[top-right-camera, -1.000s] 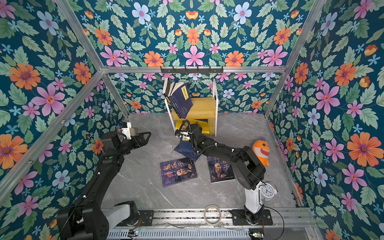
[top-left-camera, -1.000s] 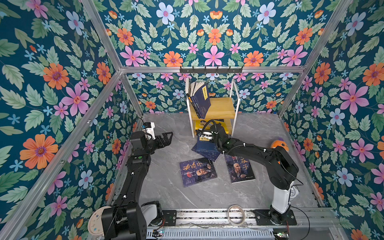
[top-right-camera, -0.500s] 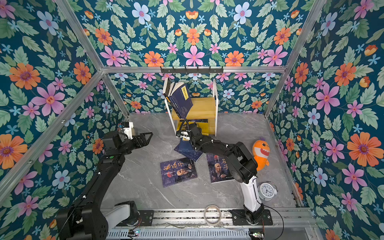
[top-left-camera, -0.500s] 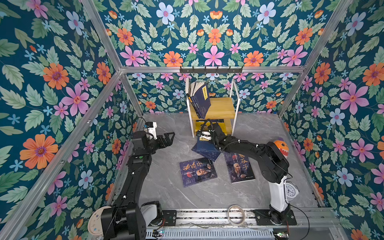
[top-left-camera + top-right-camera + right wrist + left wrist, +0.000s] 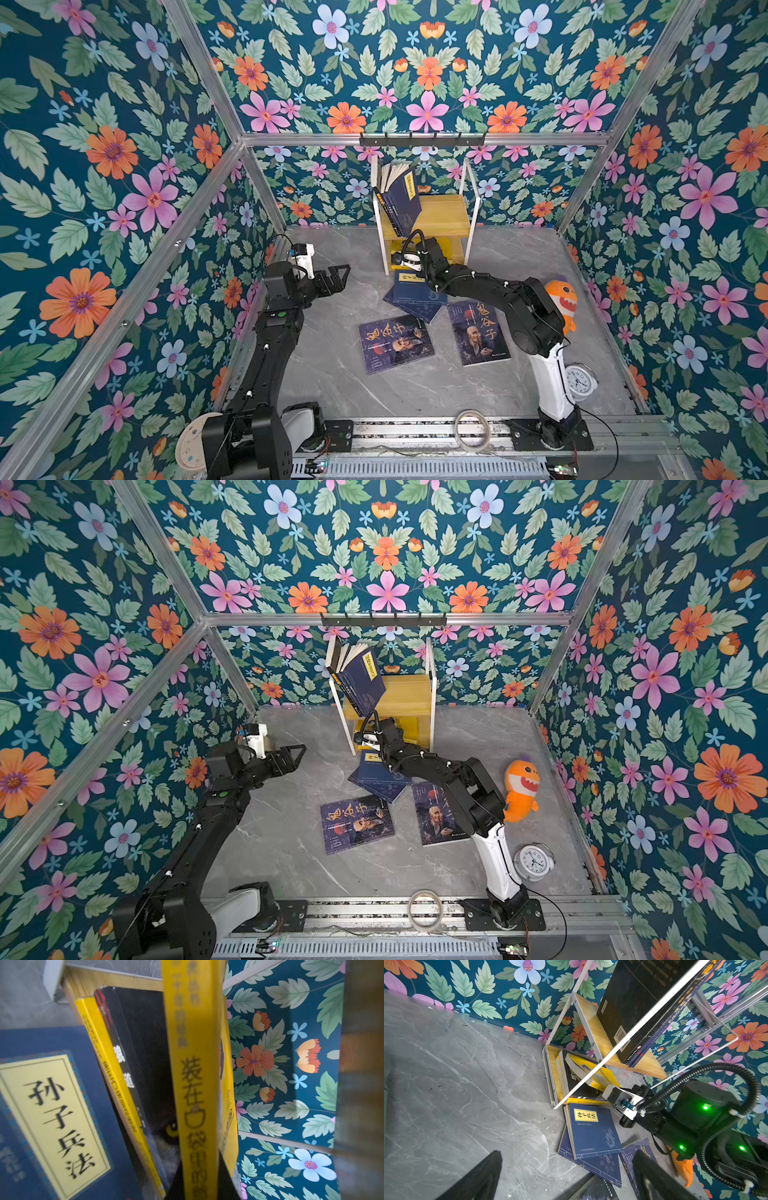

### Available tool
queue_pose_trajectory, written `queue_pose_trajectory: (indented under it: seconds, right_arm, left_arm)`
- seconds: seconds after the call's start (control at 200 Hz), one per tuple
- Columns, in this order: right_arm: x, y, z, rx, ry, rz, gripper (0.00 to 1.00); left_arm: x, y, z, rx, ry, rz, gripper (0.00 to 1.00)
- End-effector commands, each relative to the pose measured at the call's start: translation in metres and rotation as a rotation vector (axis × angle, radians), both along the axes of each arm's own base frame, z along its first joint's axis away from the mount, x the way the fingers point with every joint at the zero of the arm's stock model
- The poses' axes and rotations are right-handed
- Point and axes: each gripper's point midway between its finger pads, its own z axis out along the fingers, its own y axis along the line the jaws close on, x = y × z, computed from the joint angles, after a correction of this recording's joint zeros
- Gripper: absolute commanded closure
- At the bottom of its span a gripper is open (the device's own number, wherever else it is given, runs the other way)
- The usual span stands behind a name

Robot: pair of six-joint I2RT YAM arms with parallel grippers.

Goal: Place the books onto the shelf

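Observation:
The shelf (image 5: 444,212) (image 5: 409,696) stands against the back wall, with navy books (image 5: 401,199) leaning on its upper board. My right gripper (image 5: 199,1184) is shut on the spine of a yellow book (image 5: 195,1064), held upright in the lower tier beside a wolf-face book (image 5: 145,1053) and another yellow one (image 5: 116,1084). Navy books (image 5: 415,291) (image 5: 593,1130) lie stacked on the floor at the shelf's foot. Two dark portrait books (image 5: 397,343) (image 5: 478,332) lie flat nearer the front. My left gripper (image 5: 338,276) (image 5: 566,1180) hangs open and empty, left of the shelf.
An orange shark plush (image 5: 561,303) and a white alarm clock (image 5: 582,380) sit behind the right arm. A tape roll (image 5: 472,428) lies on the front rail. A black hook rail (image 5: 422,139) runs above the shelf. Flowered walls close in the grey floor (image 5: 332,374).
The right arm's elbow has swung a little to the left while its gripper stays at the lower tier with the yellow book. The left arm has barely moved.

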Motion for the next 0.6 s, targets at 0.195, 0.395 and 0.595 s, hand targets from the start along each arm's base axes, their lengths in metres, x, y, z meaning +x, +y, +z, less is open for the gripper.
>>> queue_pose_trajectory:
  seconds: [0.195, 0.395, 0.595]
  right_arm:
    - [0.008, 0.010, -0.003, 0.025, -0.005, 0.023, 1.00]
    - [0.003, 0.010, -0.008, 0.021, 0.029, 0.038, 0.81]
    - [-0.016, 0.008, 0.002, 0.053, 0.068, 0.068, 0.54]
  left_arm:
    - [-0.001, -0.003, 0.004, 0.012, -0.017, -0.022, 0.00]
    - [0.000, -0.004, 0.003, 0.014, -0.014, -0.023, 0.00]
    - [0.000, -0.004, 0.002, 0.016, -0.012, -0.024, 0.00]
